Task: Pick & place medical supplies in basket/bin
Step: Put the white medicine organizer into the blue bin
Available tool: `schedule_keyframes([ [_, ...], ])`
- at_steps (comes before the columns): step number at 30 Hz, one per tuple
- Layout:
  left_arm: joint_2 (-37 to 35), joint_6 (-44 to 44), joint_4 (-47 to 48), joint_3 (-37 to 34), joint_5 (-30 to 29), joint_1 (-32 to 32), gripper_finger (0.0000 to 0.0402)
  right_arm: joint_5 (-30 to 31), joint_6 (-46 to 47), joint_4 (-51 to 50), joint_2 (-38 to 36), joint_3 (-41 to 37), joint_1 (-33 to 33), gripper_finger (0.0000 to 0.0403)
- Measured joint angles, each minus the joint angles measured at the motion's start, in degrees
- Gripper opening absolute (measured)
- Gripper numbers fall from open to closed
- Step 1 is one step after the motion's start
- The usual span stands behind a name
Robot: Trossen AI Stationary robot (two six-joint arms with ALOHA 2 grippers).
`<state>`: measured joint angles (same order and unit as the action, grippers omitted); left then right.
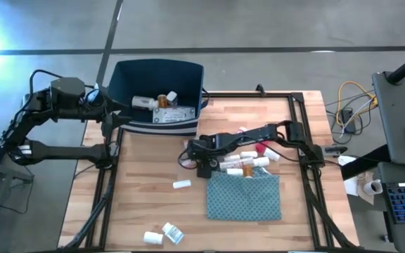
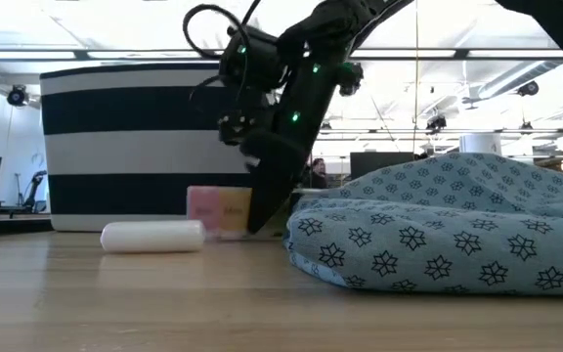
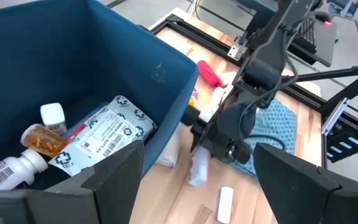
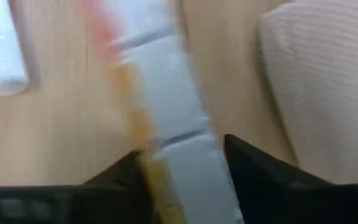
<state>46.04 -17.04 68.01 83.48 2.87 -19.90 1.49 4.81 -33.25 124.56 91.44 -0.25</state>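
1. The right gripper (image 1: 190, 159) is down on the wooden table (image 1: 153, 218) near its middle, just off the left end of the heap of supplies. Its fingers straddle a long pill organizer (image 4: 166, 124) with pink, orange and yellow sections; whether they have pinched it yet I cannot tell. Low and nose-down suits a box-like item on the table.
2. The navy bin (image 1: 188, 74) sits at the table's far left corner, overhanging that edge. It already holds a white pill bottle (image 1: 143, 102), an orange vial (image 1: 164, 99) and a blue-and-white box (image 1: 173, 116).
3. The left gripper (image 1: 114, 104) waits over the bin's left rim with fingers spread and nothing in them, likely parked clear of the right arm's path.
4. The teal patterned cloth (image 1: 245, 197) lies toward the near edge, with loose bottles and vials along its far side.
5. A small white bottle (image 1: 181, 185) lies left of the cloth, and two more white items (image 1: 164, 234) lie by the near edge.
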Motion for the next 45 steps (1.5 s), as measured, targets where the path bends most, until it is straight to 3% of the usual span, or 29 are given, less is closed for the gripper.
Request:
schedule_keyframes([
  [4, 0.0, 0.0, 0.0, 0.0, 0.0, 0.0, 0.0281, -2.0, 2.64, -4.73, -4.3, 0.0, -0.03, 0.0091],
  [11, 0.0, 0.0, -0.02, 0.0, 0.01, 0.0, 0.0281, -2.82, 8.79, -4.52, -17.77, 0.9, 0.11, 0.0092],
  [15, -0.02, 0.1, -0.02, 0.0, 0.07, 0.0, 0.0281, 2.6, 15.17, -1.76, -25.45, 2.88, -0.54, 0.0096],
  [21, 0.0, 0.54, -0.04, -0.02, 0.13, 0.0, 0.0281, 6.45, 16.38, 16.8, -30.25, 8.86, -3.87, 0.0101],
  [25, 0.01, 0.55, -0.14, -0.28, 0.14, -0.01, 0.0281, 5.61, 14.29, 24.42, -26.43, 14.68, -8.32, 0.01],
  [32, 0.02, 0.15, -2.3, -0.33, 0.79, -0.01, 0.0281, -7.15, 18.38, 22.5, -10.89, 31.22, -18.08, 0.01],
  [37, 0.02, -1.35, -2.47, -0.35, 2.29, -0.01, 0.0281, -8.16, 16.07, 18.25, 1.47, 43.62, -21.45, 0.0111],
  [39, 0.0, -1.77, -2.47, -0.35, 3.22, 0.0, 0.0281, -8.13, 14.71, 20.59, 2.42, 41.91, -22.67, 0.0122],
  [45, 0.0, -2.14, -2.47, -0.75, 4.0, 0.0, 0.0281, -7.8, 16.66, 15.46, 4.15, 41.34, -24.27, 0.0182],
])
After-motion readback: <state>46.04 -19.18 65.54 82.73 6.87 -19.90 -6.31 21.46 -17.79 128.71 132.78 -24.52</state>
